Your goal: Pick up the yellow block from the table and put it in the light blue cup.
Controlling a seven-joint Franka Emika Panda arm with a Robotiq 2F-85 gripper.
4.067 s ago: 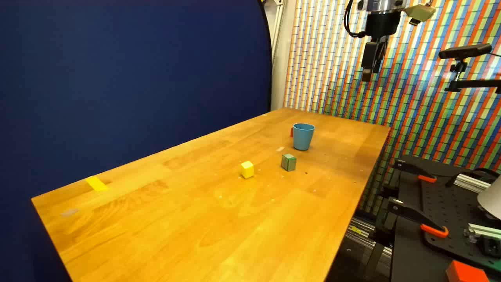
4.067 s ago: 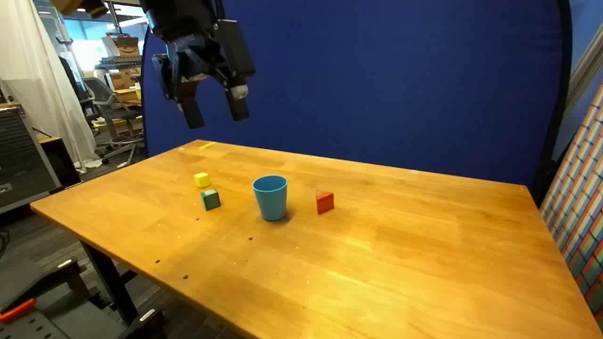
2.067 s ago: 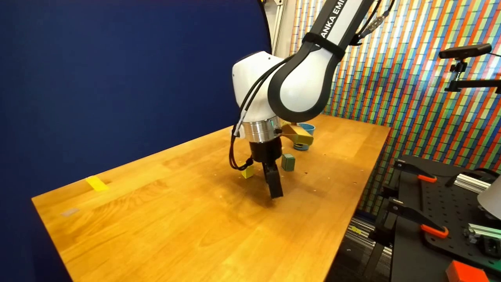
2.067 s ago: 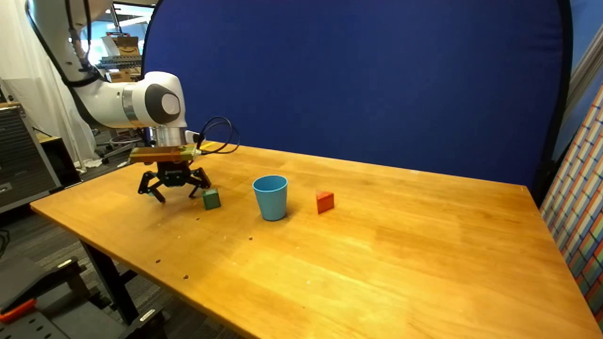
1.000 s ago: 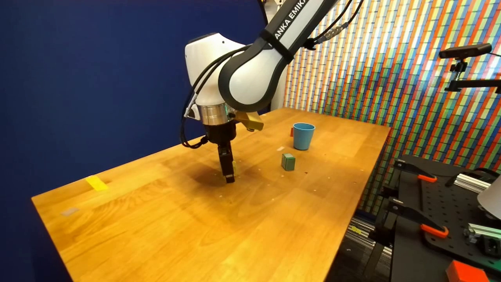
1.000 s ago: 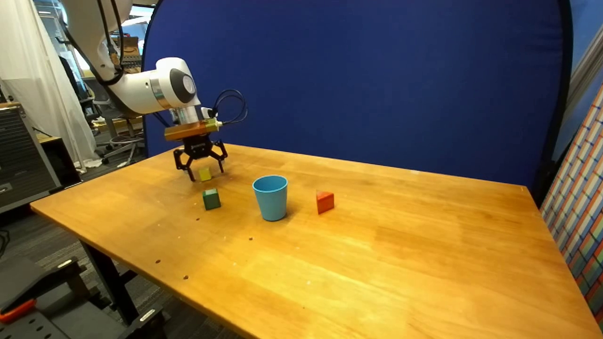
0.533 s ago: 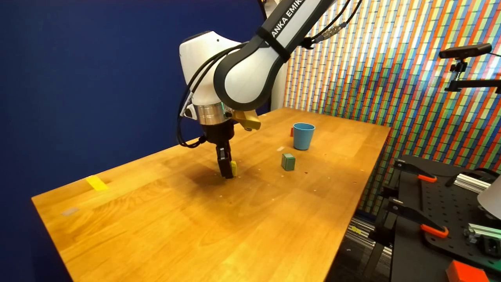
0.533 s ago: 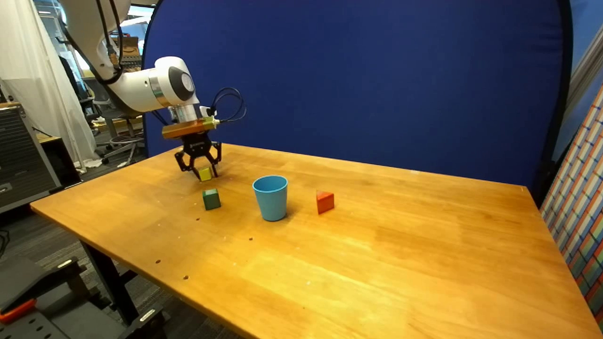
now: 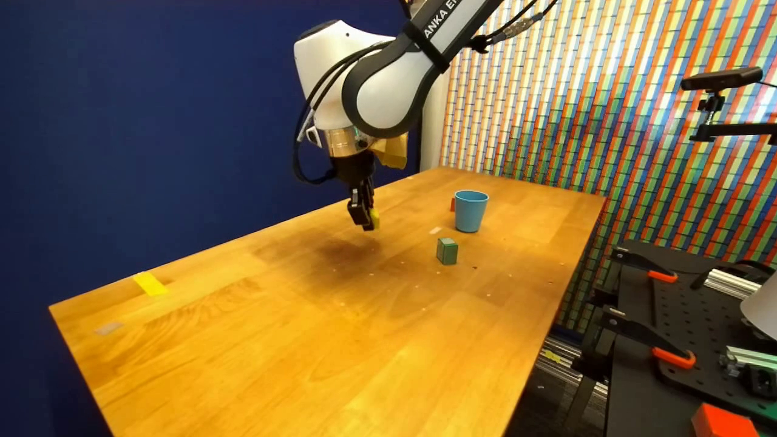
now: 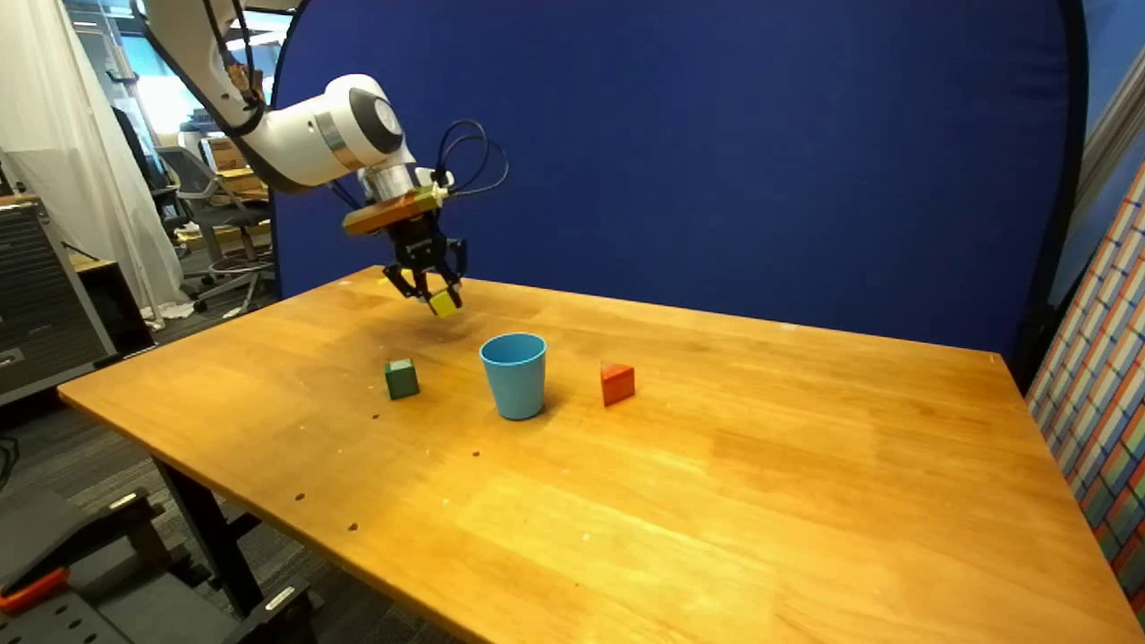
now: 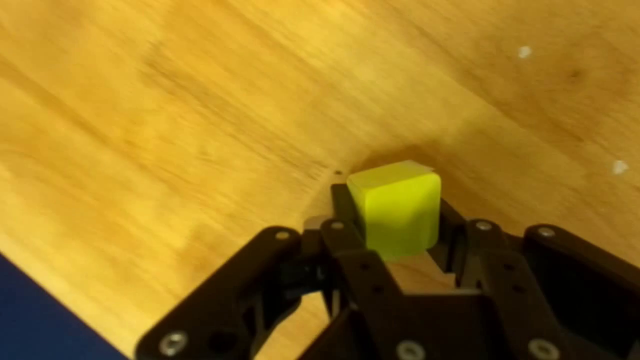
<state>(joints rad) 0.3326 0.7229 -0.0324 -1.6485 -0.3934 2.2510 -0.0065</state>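
Since the yellow block (image 11: 402,215) hangs above the table (image 10: 716,501), squeezed between the two fingers (image 11: 344,202) of the gripper (image 10: 444,298), the pick-up looks done and the carry seems to be the step in hand. The light blue cup (image 10: 514,385) stands upright on the table, well apart from the block. What the next move calls for, I judge, is bringing the block across, clear of the dark green block (image 10: 402,379), centring it over the cup's mouth and only then parting the fingers. The block (image 10: 444,305) tilts with the gripper in an exterior view, so levelling both may help the drop go straight. Whether it hangs higher than the cup's rim is hard to tell; perhaps it needs raising. In an exterior view the near finger (image 9: 359,213) covers most of the block, leaving a yellow sliver, and the cup hides nearly all of the red block (image 9: 453,204). The wrist view lacks the cup, no camera shows its floor, and the arm (image 9: 388,94) is cut off at the top in both exterior views.
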